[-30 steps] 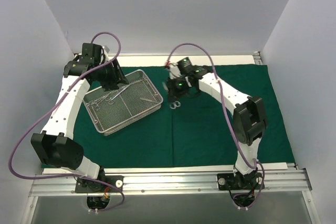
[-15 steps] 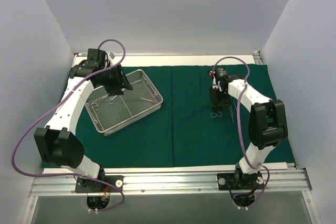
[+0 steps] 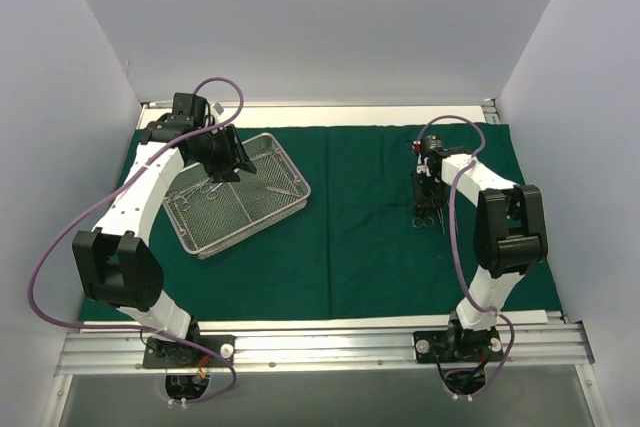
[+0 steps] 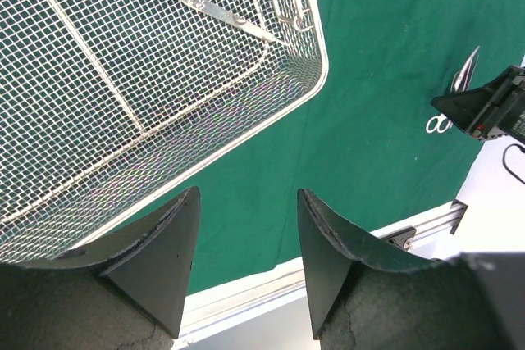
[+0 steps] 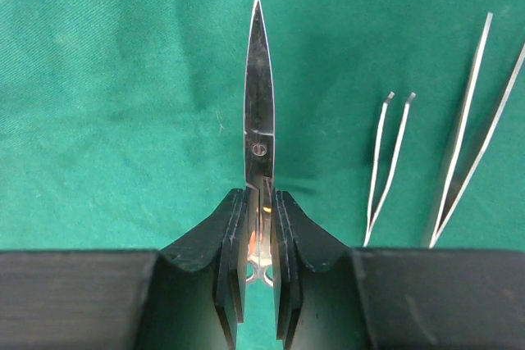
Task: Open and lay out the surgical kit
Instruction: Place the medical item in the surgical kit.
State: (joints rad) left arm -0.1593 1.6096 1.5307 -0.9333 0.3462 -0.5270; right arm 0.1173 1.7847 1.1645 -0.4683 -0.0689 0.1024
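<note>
Cloth (image 5: 107,79) lies spread; two tweezers (image 5: 385,161) lie just right of the right pincer (image 5: 257,202), which is clamped on scissors (image 5: 258,96). The left pincer (image 4: 248,202) gapes empty over the tray (image 4: 320,55), with instruments (image 4: 225,15) left inside.

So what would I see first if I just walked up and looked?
Probably the shiny scissors pinched in the right gripper, pointing out over the dark green cloth on the right side, with tweezers lying beside them. Next comes the silver wire-mesh tray sitting on the cloth's left side, with the left gripper open above it.
</note>
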